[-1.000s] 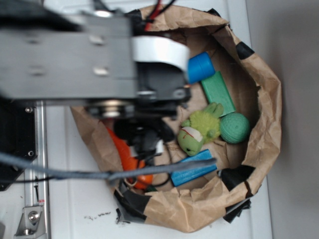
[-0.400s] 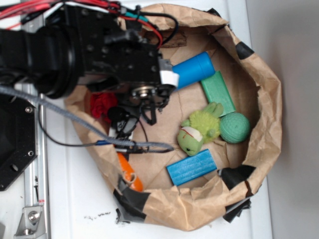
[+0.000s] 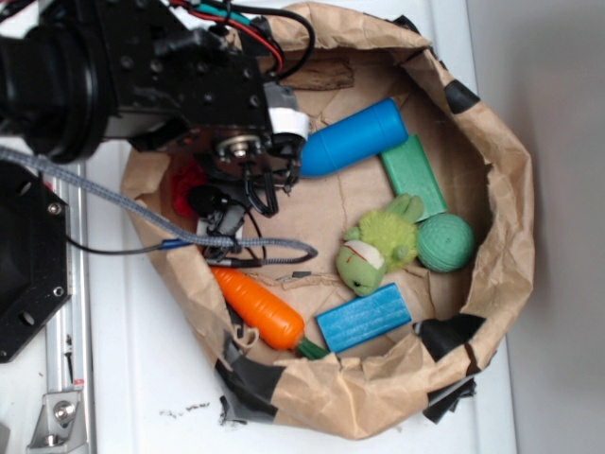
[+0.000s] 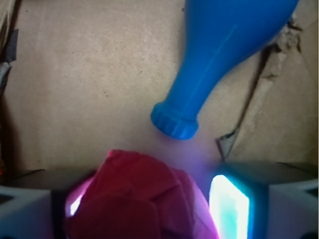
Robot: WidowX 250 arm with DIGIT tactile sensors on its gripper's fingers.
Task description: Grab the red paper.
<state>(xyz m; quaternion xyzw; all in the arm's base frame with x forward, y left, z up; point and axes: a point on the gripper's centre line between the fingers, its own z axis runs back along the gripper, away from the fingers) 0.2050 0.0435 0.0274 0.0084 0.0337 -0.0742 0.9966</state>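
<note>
Closest to the wrist camera, the gripper has a finger on each side of the red paper, which fills the gap between them; the jaws are spread with the crumpled wad sitting in the gap, and whether they press on it I cannot tell; just beyond the paper, the narrow neck of a blue bottle points back toward it, lying on brown paper floor; from the exterior view, the red paper peeks out under the black arm at the left side of the brown paper bag, against its wall; an orange carrot lies on the side toward the bottom of the frame, apart from the wad, beside a blue block; farther across the bag sit a green plush toy, touching a green ball, and a green block next to the blue bottle; a grey cable trails across the bag's left rim.
</note>
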